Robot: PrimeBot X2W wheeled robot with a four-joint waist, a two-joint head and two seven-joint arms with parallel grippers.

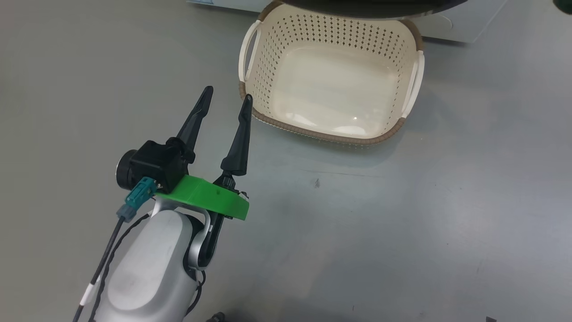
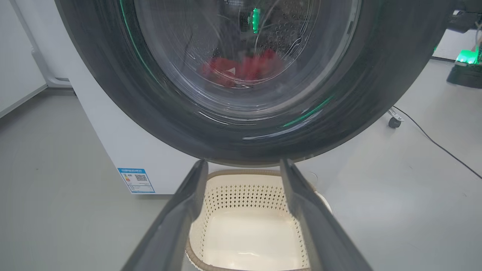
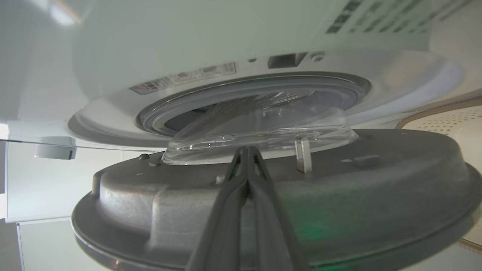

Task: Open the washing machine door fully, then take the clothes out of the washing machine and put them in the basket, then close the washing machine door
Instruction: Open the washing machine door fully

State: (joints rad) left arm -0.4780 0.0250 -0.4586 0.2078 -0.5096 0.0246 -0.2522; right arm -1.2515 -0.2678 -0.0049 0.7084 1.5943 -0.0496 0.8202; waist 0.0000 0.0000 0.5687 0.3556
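Right gripper (image 3: 246, 151) is set shut, empty, at the ajar door's (image 3: 350, 180) inner face, likely as a pusher; left gripper (image 1: 227, 94) is held wide beside the basket (image 1: 330, 33) for clothes (image 2: 241, 69).

door (image 2: 113, 94): blurred, top cut off | clothes (image 2: 241, 69): smeared, shapes unclear | label (image 2: 136, 180): text unreadable

Head view: high, tilted steeply down at the floor (image 1: 447, 223); the basket (image 1: 268, 67) at top centre, the left gripper (image 1: 227, 94) lower left. Left wrist view: low, sighted along that gripper at the washing machine door (image 2: 241, 139), close; same basket beneath. Right wrist view: rolled sideways, very near the door's inner face, facing the washing machine (image 3: 188, 37); basket at right edge. Basket common to all three, door to both wrist views.
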